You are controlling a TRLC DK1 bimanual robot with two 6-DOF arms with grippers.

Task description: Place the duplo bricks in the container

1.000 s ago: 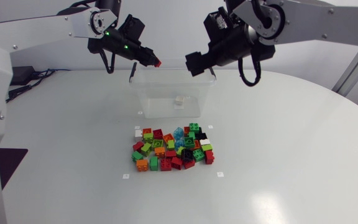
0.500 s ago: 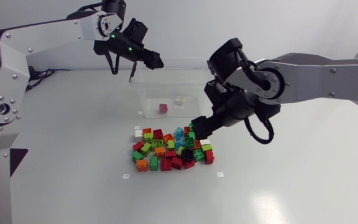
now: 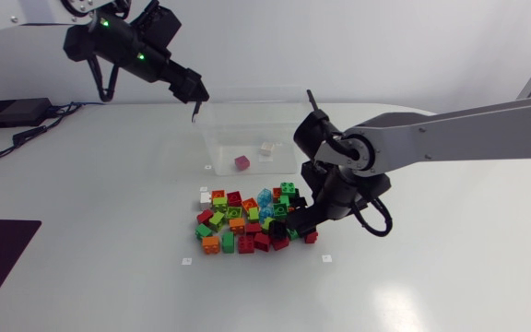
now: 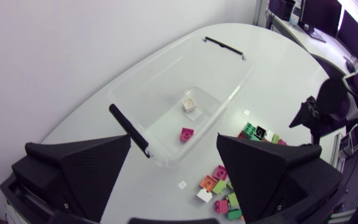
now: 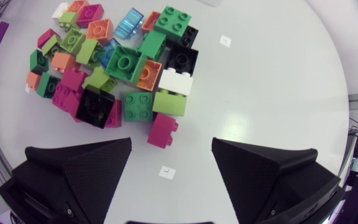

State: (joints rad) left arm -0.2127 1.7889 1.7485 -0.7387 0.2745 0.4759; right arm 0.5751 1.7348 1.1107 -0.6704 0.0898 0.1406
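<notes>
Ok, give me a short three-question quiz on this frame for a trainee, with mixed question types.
1. True or false: the container holds no bricks yet.
2. The right hand is: A) shut on a green brick; B) open at the edge of the brick pile; C) inside the container.
3. Fill in: beside the white brick in the container lies a ____ one.
Key: 1 false, two bricks lie inside; 2 B; 3 magenta, the magenta brick.
</notes>
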